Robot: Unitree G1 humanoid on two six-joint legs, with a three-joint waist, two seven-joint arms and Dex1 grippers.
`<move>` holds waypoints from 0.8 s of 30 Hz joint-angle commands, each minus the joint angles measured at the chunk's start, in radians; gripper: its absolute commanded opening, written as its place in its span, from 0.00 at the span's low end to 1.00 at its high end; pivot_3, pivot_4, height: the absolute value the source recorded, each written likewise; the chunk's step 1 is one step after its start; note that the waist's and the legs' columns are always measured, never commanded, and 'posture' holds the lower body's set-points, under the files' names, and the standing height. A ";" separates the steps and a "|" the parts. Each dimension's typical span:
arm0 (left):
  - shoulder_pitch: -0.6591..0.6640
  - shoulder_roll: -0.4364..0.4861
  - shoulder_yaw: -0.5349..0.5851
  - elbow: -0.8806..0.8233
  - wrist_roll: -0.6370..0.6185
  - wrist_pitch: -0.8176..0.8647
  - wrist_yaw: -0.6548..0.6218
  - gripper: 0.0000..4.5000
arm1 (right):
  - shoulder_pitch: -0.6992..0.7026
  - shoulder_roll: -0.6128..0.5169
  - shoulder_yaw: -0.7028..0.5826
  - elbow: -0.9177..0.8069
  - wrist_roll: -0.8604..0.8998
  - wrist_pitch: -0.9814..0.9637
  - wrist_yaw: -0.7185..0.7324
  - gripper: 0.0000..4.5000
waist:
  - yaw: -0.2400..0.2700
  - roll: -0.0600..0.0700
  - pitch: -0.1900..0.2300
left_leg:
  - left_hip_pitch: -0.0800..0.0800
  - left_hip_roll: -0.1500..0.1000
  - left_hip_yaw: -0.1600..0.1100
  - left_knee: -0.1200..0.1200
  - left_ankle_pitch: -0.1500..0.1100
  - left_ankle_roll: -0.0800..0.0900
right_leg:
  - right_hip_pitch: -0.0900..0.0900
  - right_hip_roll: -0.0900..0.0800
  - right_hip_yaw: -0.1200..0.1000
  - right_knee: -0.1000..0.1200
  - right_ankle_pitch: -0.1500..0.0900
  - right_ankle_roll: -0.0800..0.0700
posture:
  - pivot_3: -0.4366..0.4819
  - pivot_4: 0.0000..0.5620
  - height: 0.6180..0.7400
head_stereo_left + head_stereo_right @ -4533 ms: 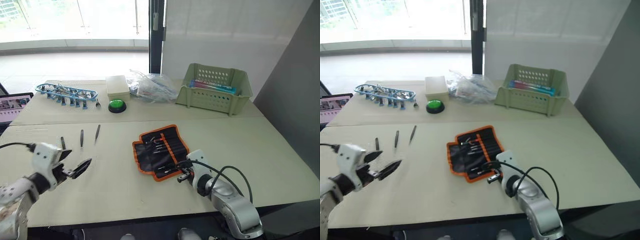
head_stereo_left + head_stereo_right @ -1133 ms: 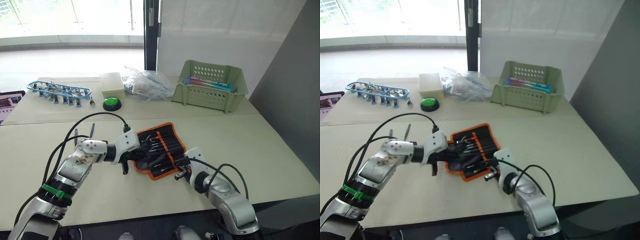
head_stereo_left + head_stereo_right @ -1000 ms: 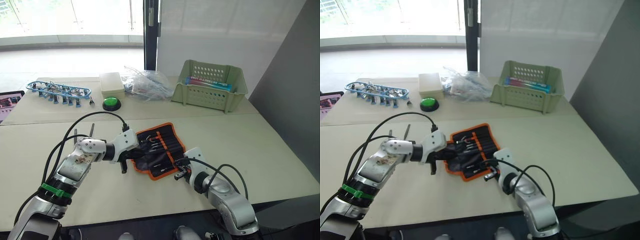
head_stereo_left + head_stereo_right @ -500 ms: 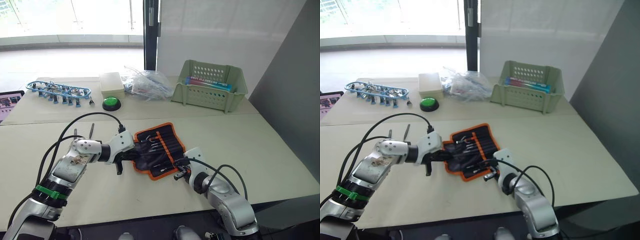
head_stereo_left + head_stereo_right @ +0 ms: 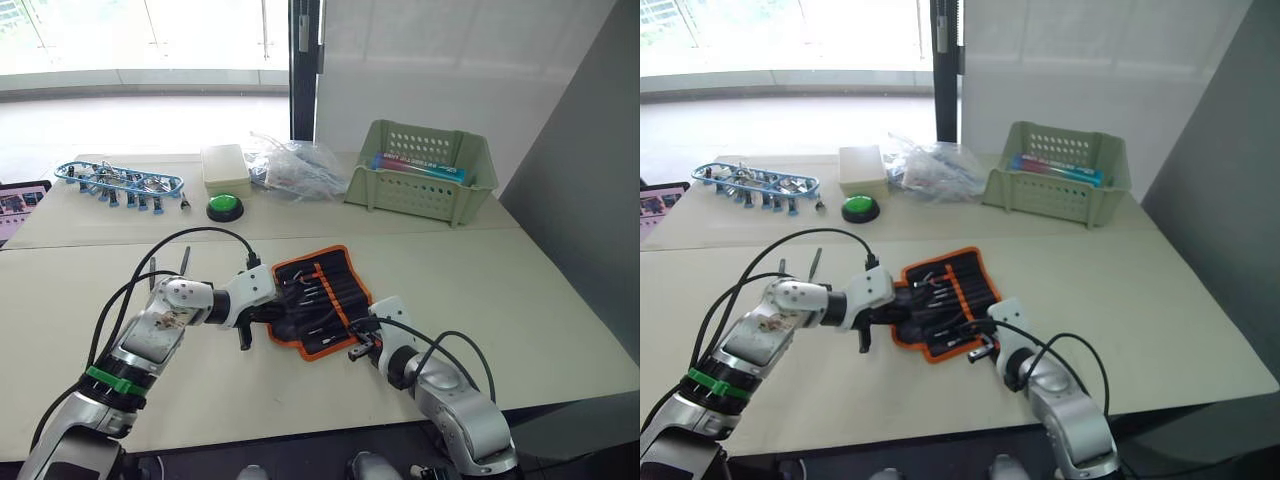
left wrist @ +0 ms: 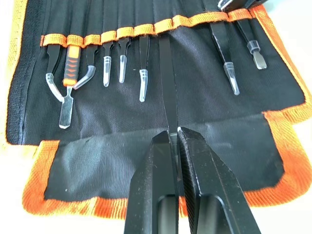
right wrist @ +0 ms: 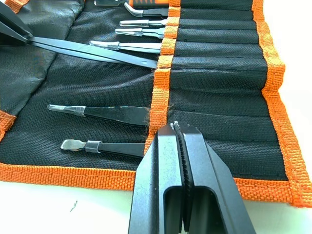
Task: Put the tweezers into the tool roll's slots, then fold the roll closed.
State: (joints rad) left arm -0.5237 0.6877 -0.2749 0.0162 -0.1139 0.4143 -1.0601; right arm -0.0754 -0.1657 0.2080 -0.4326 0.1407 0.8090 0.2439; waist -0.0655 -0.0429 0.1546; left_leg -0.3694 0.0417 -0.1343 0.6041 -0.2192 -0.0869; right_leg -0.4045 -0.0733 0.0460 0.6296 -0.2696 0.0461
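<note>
Left wrist view: left pincer [image 6: 173,135] pinches tweezers [image 6: 166,78] entering tool roll [image 6: 204,102] slot.

Arms: silver-grey metal shells, white wrist housings, looping black cables. Green band around left forearm (casing there looks scuffed). Left pincer [image 5: 262,318] and right pincer [image 5: 362,342]: black fingers.

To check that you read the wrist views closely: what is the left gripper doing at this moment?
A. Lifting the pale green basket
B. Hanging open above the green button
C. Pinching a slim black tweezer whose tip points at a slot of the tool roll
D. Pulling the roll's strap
C: the left gripper is shut on a tweezer that lies over the tool roll, tip at the orange stripe.
</note>
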 commanded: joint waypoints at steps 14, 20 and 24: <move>-0.076 -0.165 -0.047 0.103 0.062 -0.032 0.056 0.01 | 0.044 0.001 0.036 0.092 -0.005 0.078 -0.012 0.00 | 0.002 0.001 0.000 | 0.000 0.000 0.000 0.000 0.000 0.000 | 0.001 0.000 0.000 0.001 0.003 0.005 | 0.48 0.27 0.97; -0.132 -0.268 -0.069 0.228 0.101 -0.074 0.102 0.01 | 0.045 -0.002 0.040 0.088 -0.005 0.083 -0.010 0.00 | 0.006 0.000 0.000 | 0.000 0.000 0.000 0.001 0.000 0.000 | 0.002 0.001 0.000 0.001 0.004 0.006 | 0.48 0.27 0.97; -0.139 -0.284 -0.072 0.281 0.136 -0.112 0.119 0.01 | 0.048 -0.001 0.040 0.085 -0.004 0.084 -0.012 0.00 | 0.009 0.004 -0.002 | 0.001 -0.001 0.000 0.002 0.000 0.000 | 0.002 0.000 0.000 0.001 0.004 0.007 | 0.48 0.27 0.97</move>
State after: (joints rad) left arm -0.6482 0.4141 -0.3368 0.2840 0.0024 0.3277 -0.9650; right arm -0.0703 -0.1629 0.2074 -0.4395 0.1398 0.8093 0.2323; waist -0.0562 -0.0394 0.1523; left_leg -0.3685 0.0409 -0.1343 0.6065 -0.2189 -0.0865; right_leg -0.4018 -0.0730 0.0462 0.6305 -0.2654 0.0530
